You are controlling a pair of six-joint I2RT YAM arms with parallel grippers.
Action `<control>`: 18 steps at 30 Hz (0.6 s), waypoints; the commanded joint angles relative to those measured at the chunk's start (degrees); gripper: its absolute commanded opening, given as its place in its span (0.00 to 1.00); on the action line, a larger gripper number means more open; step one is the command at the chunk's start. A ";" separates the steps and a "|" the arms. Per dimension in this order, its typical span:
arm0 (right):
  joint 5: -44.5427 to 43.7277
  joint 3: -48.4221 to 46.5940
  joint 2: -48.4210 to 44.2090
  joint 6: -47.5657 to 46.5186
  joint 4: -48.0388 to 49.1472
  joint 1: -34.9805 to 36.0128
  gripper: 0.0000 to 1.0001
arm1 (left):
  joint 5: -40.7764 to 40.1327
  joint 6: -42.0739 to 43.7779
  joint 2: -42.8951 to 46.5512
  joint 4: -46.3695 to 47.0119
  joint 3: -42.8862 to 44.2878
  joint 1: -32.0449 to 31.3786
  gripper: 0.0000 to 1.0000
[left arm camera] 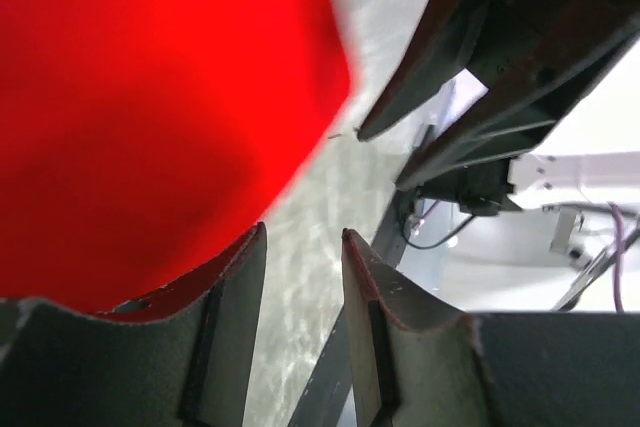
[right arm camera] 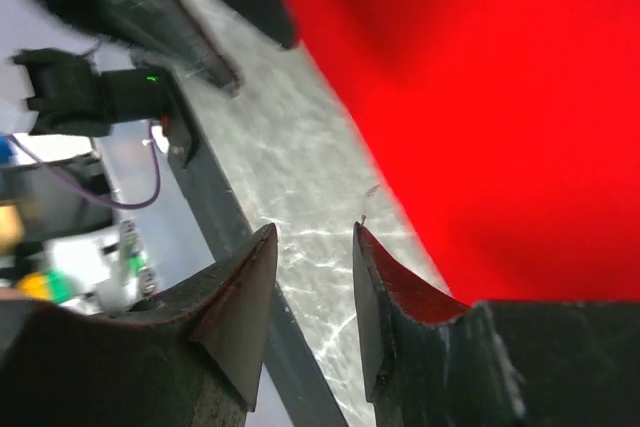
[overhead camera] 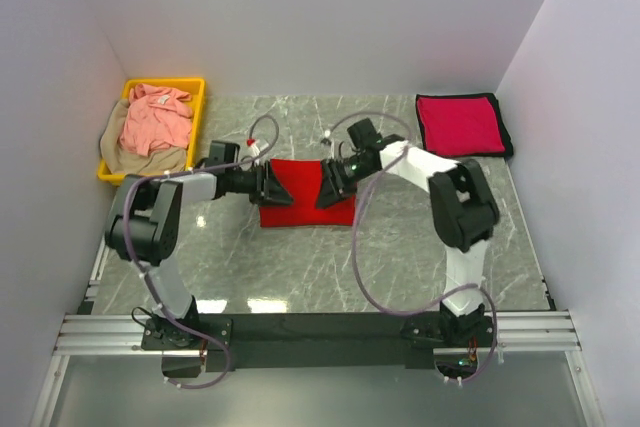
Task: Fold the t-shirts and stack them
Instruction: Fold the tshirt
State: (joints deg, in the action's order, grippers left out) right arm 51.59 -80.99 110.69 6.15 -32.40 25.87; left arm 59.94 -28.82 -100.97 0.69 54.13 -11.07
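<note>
On the worktop point(overhead camera: 300, 267), the yellow bin point(overhead camera: 201, 97) at the far left corner holds the salmon t-shirt point(overhead camera: 155, 122) and tan t-shirt point(overhead camera: 150, 160); the crimson t-shirt point(overhead camera: 460, 124) lies folded at the far right corner. The red t-shirt point(overhead camera: 300, 205) lies folded mid-worktop between the left gripper point(overhead camera: 277, 187) and right gripper point(overhead camera: 328, 185), both sets of jaws spread, pinching nothing. Its fold looks finished; stacking it on the crimson one calls for a grip at both edges

Quick count: 4 t-shirts total, i.e. 1 bright red shirt point(overhead camera: 305, 199), 1 crimson-magenta shirt point(overhead camera: 460, 125), 1 salmon pink shirt point(overhead camera: 155, 119), 1 tan shirt point(overhead camera: 150, 159). 1 yellow bin point(overhead camera: 200, 97). 2 arms w/ 2 grippers: left gripper point(overhead camera: 275, 185), right gripper point(overhead camera: 330, 185). Poss. 1 black mat point(overhead camera: 503, 132) too, hard to tell tbh.
</note>
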 commanded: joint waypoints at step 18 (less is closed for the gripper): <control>-5.53 -7.35 -0.71 1.67 -0.13 -9.34 0.44 | -9.57 24.32 -1.08 -21.25 15.73 2.29 0.46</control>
State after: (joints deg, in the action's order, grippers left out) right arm 45.87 -89.14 121.10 9.72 -34.06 15.84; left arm 53.74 -15.51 -110.00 -15.42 64.36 -8.47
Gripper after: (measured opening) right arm 0.431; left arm 0.454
